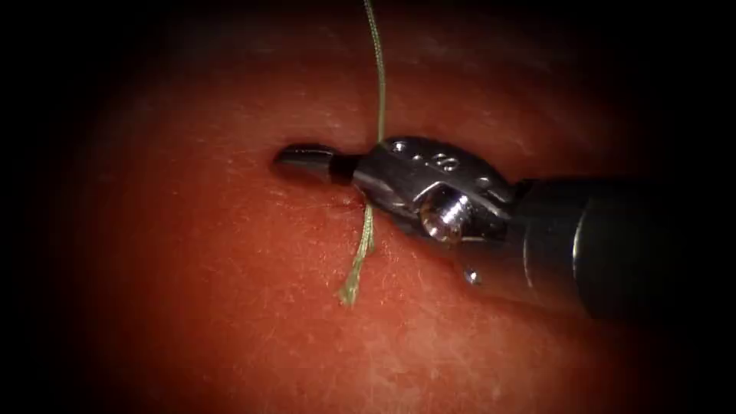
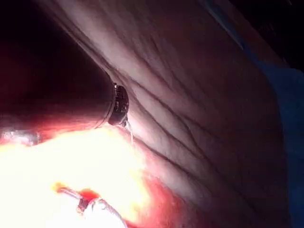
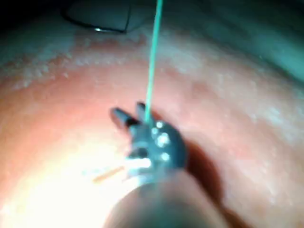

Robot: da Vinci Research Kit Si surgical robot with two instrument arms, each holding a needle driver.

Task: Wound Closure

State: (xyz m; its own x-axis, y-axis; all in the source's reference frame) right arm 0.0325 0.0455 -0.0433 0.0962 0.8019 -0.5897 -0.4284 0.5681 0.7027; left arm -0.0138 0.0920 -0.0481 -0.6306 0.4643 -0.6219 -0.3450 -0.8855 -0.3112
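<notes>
- Right tool [image 1: 307, 159]: lies low over the tissue [image 1: 230, 307], tips pointing to the endoscope's left. From above the fingers overlap into one dark tip. My right wrist view shows two tips standing apart, so I read them as apart and clamped on nothing.
- Thread [image 1: 379, 84]: one green strand runs straight and taut from the base of my right fingers up out of the endoscope view. In the right wrist view it passes just beside the nearer tip, and I can't tell whether they touch.
- Frayed thread end [image 1: 351, 290]: lies on the tissue below the right tool, with its upper part running under the tool body.
- Left tool's shaft [image 2: 61, 95]: over the tissue in the left wrist view. I cannot tell the state of those fingers or what they hold.
- Needle: cannot tell where it is, or whether it is in the tissue.
- Cut: I can't make out its line, so I give no side for the thread.
- Risk 1: the strand is taut right at my open right fingers. A wrist twitch, or a close made in the wrong spot, could nick or sever it.
- Risk 2: the tail looks short and frayed. More tension on the strand could drag it back through the tissue.
- Risk 3: the tool body sits close to the tissue, so dipping could scrape it.
- Count: two tools, one taut strand, one frayed end, one piece of tissue.
</notes>
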